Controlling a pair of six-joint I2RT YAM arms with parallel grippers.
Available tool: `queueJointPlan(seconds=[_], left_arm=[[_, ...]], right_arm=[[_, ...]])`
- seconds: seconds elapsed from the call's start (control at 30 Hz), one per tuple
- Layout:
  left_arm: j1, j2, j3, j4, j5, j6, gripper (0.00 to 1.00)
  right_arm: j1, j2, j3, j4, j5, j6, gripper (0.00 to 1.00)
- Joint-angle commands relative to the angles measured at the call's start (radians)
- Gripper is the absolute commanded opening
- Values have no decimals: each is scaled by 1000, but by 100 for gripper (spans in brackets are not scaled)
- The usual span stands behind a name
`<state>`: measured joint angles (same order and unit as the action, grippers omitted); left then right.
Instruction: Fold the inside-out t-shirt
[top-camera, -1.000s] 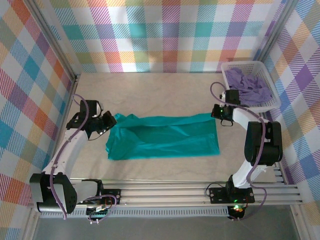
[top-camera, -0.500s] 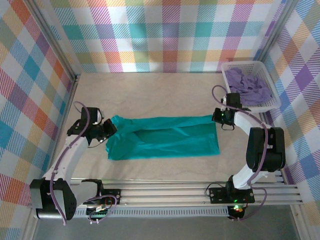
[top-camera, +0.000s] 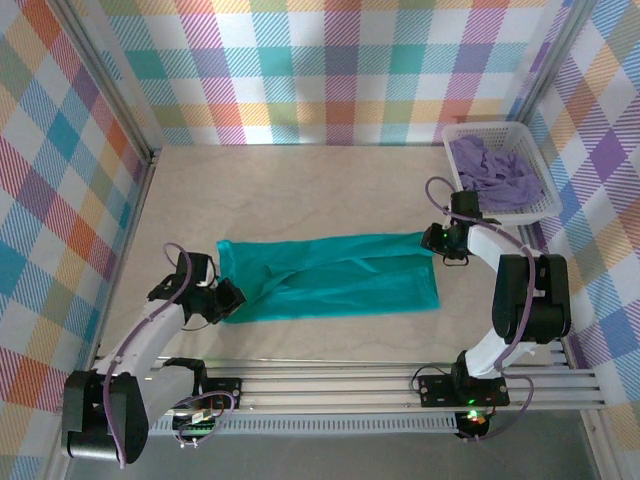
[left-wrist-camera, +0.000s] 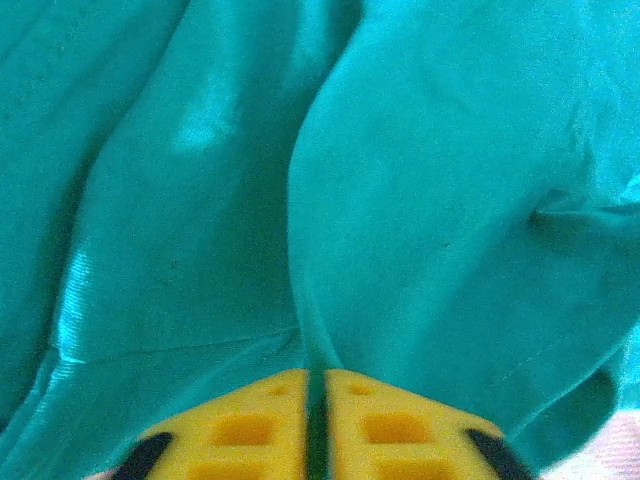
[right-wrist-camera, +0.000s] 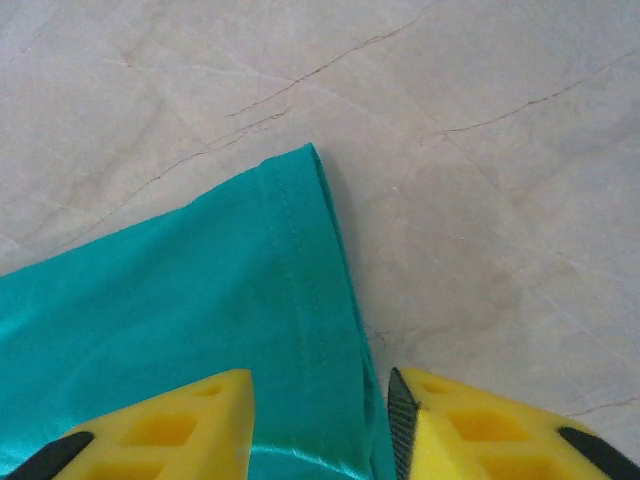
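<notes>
Across the middle of the table (top-camera: 300, 190) the inside-out t-shirt (top-camera: 330, 278) lies spread in a long flat band. It looks light, soft and slack, so it will likely sag and wrinkle wherever it goes unsupported; the stitched hems and corners seem the surest holds. The left gripper (left-wrist-camera: 315, 385) pinches a thin ridge of cloth at the shirt's left end, jaws nearly together. The right gripper (right-wrist-camera: 320, 388) stands parted astride the hemmed right corner, not clamping it.

left gripper (left-wrist-camera: 317, 390) pinching fold of teal t-shirt (left-wrist-camera: 440, 200)
</notes>
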<state>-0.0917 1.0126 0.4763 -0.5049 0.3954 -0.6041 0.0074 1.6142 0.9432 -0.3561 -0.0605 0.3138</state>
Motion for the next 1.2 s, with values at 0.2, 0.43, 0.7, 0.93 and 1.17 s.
queueJointPlan(seconds=[0.2,0.43,0.7,0.93,1.17], left_arm=[[-9,-39,85,88,-145,9,55],[-7,303,223,407,-115,-23,50],[22,714,428,497,-125,10,42],[57,782,422,502,-155,31,43],[73,735,466,461,-118,55,50]], right_arm=[[279,-201,-64,200,-134,-100,52],[696,42,81,444,-294,-18,52],[838,405,368,372,-330,83,39],[850,463,321,235,-314,104,29],[848,331,251,131,-252,-9,30]])
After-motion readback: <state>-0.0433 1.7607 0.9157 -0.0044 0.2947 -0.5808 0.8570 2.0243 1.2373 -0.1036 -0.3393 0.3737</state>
